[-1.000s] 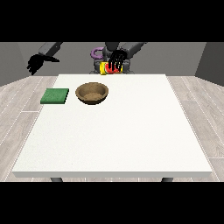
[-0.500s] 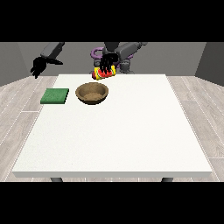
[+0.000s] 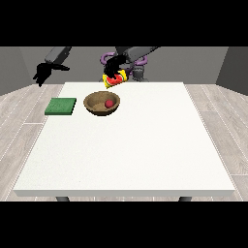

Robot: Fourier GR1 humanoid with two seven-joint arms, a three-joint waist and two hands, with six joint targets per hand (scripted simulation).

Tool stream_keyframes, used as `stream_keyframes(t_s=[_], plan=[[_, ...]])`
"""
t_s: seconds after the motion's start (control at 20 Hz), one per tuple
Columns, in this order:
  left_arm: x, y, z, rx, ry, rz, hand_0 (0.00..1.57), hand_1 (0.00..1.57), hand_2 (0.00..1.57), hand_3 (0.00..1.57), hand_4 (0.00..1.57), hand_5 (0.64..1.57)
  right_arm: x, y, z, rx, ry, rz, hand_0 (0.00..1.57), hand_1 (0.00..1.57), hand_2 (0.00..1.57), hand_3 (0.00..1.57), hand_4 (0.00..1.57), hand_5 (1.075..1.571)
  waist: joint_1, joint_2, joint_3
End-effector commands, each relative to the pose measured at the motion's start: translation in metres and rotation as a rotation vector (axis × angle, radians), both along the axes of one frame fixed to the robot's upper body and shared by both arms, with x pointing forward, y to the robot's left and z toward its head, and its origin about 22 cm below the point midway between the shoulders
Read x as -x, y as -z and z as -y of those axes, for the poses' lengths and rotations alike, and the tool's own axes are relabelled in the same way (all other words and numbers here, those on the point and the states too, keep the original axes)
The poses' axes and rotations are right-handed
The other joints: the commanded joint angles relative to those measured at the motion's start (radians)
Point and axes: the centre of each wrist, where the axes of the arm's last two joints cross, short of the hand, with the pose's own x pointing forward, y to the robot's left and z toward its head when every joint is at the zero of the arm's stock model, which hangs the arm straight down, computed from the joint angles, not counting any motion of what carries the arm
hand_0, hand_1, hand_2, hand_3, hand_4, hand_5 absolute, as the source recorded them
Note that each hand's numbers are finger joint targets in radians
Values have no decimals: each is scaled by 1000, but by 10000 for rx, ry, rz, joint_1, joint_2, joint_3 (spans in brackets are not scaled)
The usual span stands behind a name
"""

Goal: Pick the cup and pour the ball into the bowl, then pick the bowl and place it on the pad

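We have the cup (image 3: 115, 79), striped red and yellow, tipped over on its side in the hand at the view's right (image 3: 115, 65), whose fingers are curled round it above the far rim of the wooden bowl (image 3: 101, 103). The red ball (image 3: 109, 103) lies inside the bowl, towards its right side, so we judge the pour done and the bowl step not yet begun. The bowl sits on the white bench (image 3: 140, 145) near its far edge, and the green pad (image 3: 61, 106) lies flat just beside it at the view's left, a narrow strip of bench between them. The hand at the view's left (image 3: 42, 73) hangs off the bench's far left corner, holding nothing; we cannot tell how its fingers lie.

What worries us from here:
- The cup hangs right over the bowl. If we release it there, it could fall in or strike the rim and shove the bowl.
- The bowl is shallow and the ball sits loose in it. A tilted lift could roll the ball out over the rim.
- The pad is a little narrower than the bowl's rim. A careless placement could leave the bowl overhanging an edge or resting askew.
- The bowl stands close to the pad, so a reaching hand could nudge the pad away.
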Motion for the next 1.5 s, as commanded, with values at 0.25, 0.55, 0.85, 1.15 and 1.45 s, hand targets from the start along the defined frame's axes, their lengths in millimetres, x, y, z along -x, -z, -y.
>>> stream_keyframes(t_s=[0.25, 0.55, 0.85, 1.15, 1.45], plan=[[9, -53, 34, -2156, 334, 1621, 1557, 1557, 1571, 1571, 1191, 1467, 12, -4, 31, -94, 451, 195, 0, 0, 0, 172, 0, 1516, 386, 180, 5], [-9, -50, 12, -1919, 369, 1093, 1516, 1516, 1571, 1571, 1201, 1462, 27, 34, 7, -529, -243, -901, 0, 0, 0, 0, 429, 1555, 296, -157, -3], [-26, -72, -46, 4125, -373, 449, 364, 364, 1571, 1571, 993, 1555, 13, 17, 10, -784, 603, -913, 0, 0, 0, 0, 470, 1557, 1728, 142, -55], [-30, -75, -89, 7654, 194, -1183, 859, 859, 1571, 1555, 925, 1555, 9, 7, 16, -1086, 1658, -159, 0, 0, 0, 0, 411, 1556, 2591, 969, -35], [-35, -69, -111, 11587, 808, -2484, 1081, 1081, 1089, 905, 821, 1549, -10, -2, -9, -1485, 846, 412, 0, 0, 0, 0, 305, 1569, 2132, 2237, -40]])
